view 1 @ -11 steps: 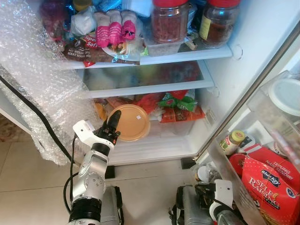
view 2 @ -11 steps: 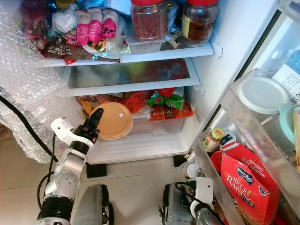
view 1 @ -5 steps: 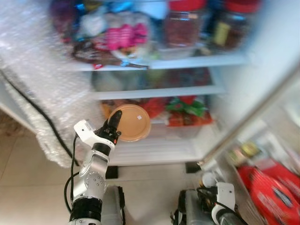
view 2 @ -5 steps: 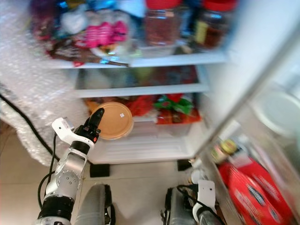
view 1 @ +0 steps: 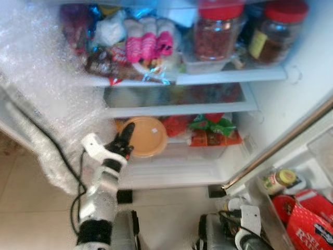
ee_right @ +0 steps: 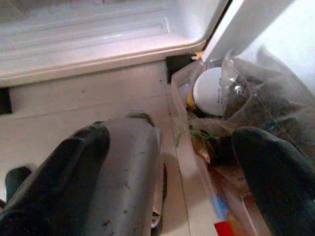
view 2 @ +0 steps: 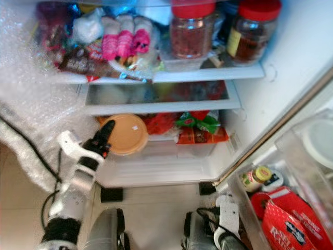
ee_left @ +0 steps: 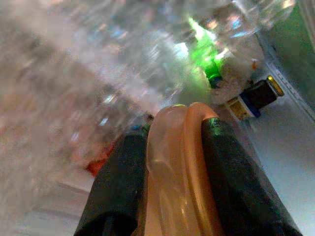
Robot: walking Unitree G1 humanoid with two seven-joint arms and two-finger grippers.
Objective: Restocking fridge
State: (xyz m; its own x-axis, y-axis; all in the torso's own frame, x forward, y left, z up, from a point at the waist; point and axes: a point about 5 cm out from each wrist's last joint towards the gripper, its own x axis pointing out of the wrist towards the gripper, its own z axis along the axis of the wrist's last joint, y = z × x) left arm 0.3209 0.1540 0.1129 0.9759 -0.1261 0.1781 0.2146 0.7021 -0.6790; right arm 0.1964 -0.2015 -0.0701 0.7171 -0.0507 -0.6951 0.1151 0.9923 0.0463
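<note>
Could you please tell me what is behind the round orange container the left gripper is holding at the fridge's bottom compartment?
Behind the orange container, held by the left gripper, red and orange packets show beside it, with green packets further along. Whatever sits directly behind it is covered.

two red-lidded jars [view 1: 218, 30]; one orange lidded container [view 1: 146, 136]

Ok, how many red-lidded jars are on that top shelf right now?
2. One jar stands right of the pink packets; the other jar stands further right, by the fridge wall. More may be hidden behind them.
</note>
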